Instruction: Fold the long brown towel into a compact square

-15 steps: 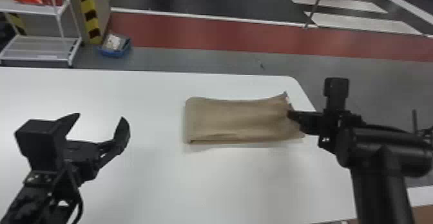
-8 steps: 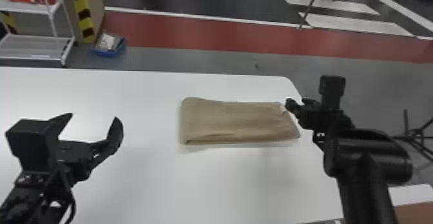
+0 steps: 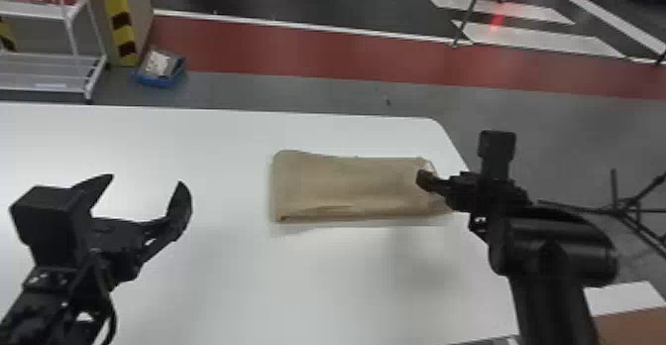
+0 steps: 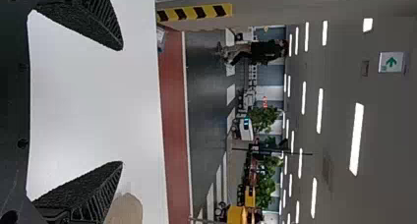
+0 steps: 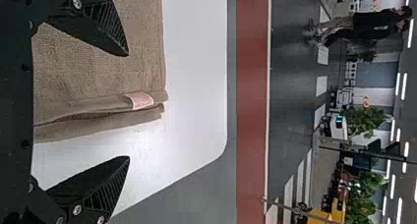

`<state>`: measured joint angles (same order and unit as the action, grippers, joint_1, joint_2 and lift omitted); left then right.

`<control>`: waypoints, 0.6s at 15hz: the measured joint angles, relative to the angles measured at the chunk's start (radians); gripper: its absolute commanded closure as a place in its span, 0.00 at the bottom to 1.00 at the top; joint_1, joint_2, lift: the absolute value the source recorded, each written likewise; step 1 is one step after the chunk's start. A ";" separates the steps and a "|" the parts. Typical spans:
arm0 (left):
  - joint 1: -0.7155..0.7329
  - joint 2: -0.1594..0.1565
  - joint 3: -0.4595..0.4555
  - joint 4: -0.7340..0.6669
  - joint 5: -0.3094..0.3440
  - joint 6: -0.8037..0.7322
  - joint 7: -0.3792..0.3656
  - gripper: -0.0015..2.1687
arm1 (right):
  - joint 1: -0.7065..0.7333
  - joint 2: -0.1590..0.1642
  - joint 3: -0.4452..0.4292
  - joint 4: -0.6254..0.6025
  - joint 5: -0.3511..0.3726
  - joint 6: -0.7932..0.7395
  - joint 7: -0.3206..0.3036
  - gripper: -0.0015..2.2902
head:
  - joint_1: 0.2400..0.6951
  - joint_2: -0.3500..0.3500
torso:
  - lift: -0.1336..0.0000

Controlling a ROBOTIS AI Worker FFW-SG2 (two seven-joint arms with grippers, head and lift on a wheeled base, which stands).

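Observation:
In the head view the brown towel point(image 3: 352, 185) lies folded as a wide flat rectangle near the table's right end. My right gripper point(image 3: 426, 180) is over its right end. In the right wrist view that gripper point(image 5: 129, 106) stands open, and the towel's layered edges with a small label point(image 5: 141, 100) lie between its fingers, not gripped. My left gripper point(image 3: 143, 190) is held open over the table, left of the towel. Seen from its own wrist, the left gripper point(image 4: 122, 106) has nothing between its fingers, and a rounded towel corner point(image 4: 126, 209) shows beside one finger.
The white table point(image 3: 223, 279) ends just right of the towel, under the right arm. Beyond its far edge stand a wire shelf point(image 3: 44, 66) and a blue bin point(image 3: 161, 71) on the floor. A black stand point(image 3: 624, 210) is at the right.
The right gripper was at the towel's right end with the far corner raised; that corner now lies lower and the gripper is open. The whole head view has shifted slightly.

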<state>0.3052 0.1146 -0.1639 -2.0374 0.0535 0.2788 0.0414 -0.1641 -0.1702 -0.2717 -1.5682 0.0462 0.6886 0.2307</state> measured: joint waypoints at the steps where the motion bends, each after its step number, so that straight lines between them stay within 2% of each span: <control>1: 0.002 0.000 -0.007 0.004 -0.005 -0.017 0.000 0.02 | -0.003 0.000 0.000 0.020 -0.003 0.000 0.001 0.07 | 1.00 0.13 | 0.10; 6: 0.005 0.002 -0.010 0.008 -0.008 -0.040 0.000 0.02 | -0.010 0.001 -0.001 0.102 -0.004 -0.042 0.007 0.09 | 1.00 0.12 | 0.10; 7: 0.005 0.002 -0.011 0.008 -0.008 -0.040 0.000 0.02 | -0.011 0.001 -0.004 0.108 -0.003 -0.047 0.007 0.14 | 1.00 0.12 | 0.10; 8: 0.006 0.002 -0.011 0.008 -0.008 -0.040 0.000 0.02 | -0.013 0.001 -0.007 0.115 -0.002 -0.050 0.009 0.26 | 1.00 0.12 | 0.10; 9: 0.008 0.002 -0.011 0.008 -0.008 -0.042 0.000 0.02 | -0.016 0.001 -0.010 0.123 -0.001 -0.049 0.022 0.43 | 1.00 0.12 | 0.10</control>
<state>0.3130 0.1166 -0.1748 -2.0295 0.0460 0.2371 0.0413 -0.1801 -0.1690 -0.2822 -1.4449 0.0451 0.6392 0.2523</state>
